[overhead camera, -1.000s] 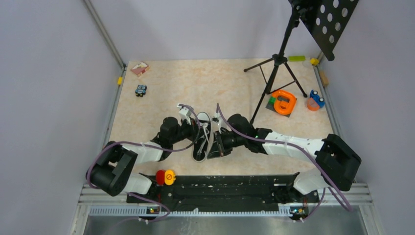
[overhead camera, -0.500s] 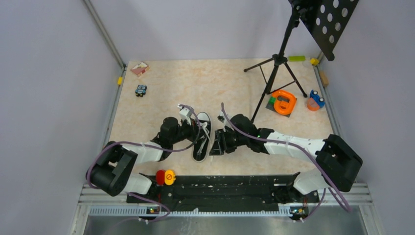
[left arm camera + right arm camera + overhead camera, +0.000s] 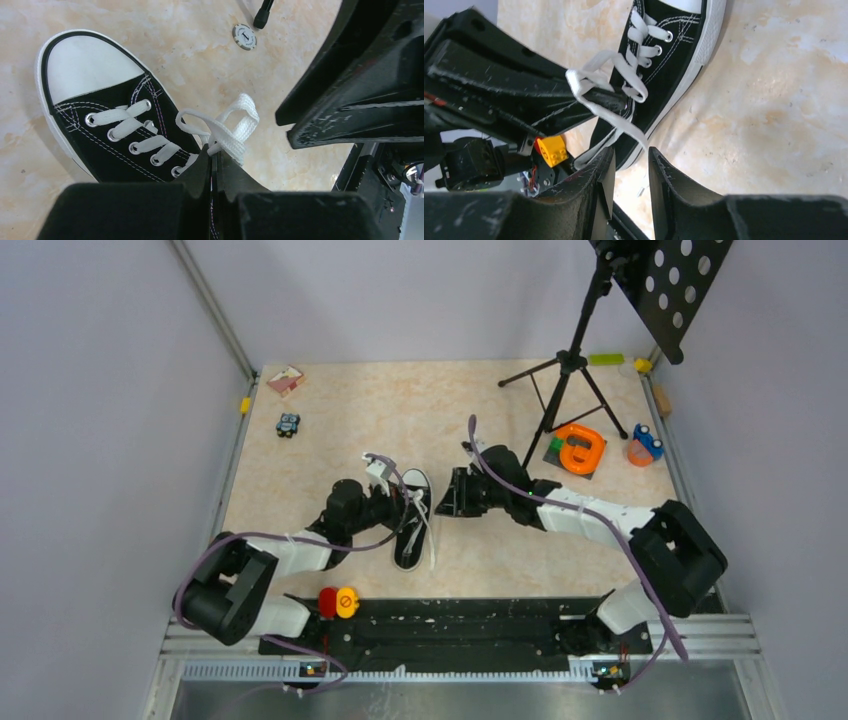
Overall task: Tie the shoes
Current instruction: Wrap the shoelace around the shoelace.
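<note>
Operator: Location of the sneaker (image 3: 411, 548)?

Technician: It lies on the table (image 3: 330, 430) close to the near edge, about midway along it. The white toe cap (image 3: 80, 62) points to the far edge and the heel to the near edge. The sole is flat on the surface.

Operator: Condition of the left gripper (image 3: 214, 157)?

Technician: Fully closed. Its fingertips meet over the middle of the sneaker and pinch the white laces (image 3: 235, 125). A doubled loop of lace stands out beyond the tips. The eyelet rows toward the toe are threaded.

Operator: Condition of the right gripper (image 3: 629, 155)?

Technician: Partly open. A narrow gap shows between the fingers, with bare table visible through it and nothing clamped. It sits above the table just to the right of the sneaker's toe end, apart from the shoe. In the right wrist view, one loose lace strand runs down the side of the sneaker and passes behind the right finger toward the near edge. Contact with the fingers cannot be determined.

Operator: Other items?

Technician: A tripod (image 3: 565, 390) stands toward the far right corner. A small round disc (image 3: 245, 36) lies on the table near one tripod foot.
</note>
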Robot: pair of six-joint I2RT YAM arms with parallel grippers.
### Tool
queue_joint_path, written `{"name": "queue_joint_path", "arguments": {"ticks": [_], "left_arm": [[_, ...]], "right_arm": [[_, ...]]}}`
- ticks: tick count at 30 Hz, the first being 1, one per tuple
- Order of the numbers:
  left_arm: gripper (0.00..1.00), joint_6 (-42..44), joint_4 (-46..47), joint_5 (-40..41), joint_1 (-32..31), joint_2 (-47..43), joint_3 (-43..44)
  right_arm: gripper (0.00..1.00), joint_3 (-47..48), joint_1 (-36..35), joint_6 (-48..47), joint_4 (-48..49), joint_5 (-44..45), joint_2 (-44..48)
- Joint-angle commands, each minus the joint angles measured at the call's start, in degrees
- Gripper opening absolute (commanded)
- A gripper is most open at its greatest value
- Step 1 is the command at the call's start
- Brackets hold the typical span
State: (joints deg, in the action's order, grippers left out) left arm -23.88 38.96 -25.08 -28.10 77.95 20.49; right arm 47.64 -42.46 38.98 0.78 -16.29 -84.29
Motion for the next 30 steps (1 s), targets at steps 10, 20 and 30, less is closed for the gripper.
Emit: {"name": "queue_joint_path", "arguments": {"ticks": [10,20,30], "left_arm": [[0.00,2.30,-0.89,0.47,0.27,-2.95,-0.47],[0.00,1.85,0.28,0.21,0.25,-2.15,-0.59],[0.00,3.18,-0.61,1.64,0.28,-3.22,-0.02]], "right_arm": [[0.33,6.82,0.09,-1.06,3.62,0.14,-9.26],[0.35,6.35,0.22,-1.87,3.62,1.08,-9.34],[0.39,5.36,1.12,-2.93,2.63,1.35,-7.30]]}}
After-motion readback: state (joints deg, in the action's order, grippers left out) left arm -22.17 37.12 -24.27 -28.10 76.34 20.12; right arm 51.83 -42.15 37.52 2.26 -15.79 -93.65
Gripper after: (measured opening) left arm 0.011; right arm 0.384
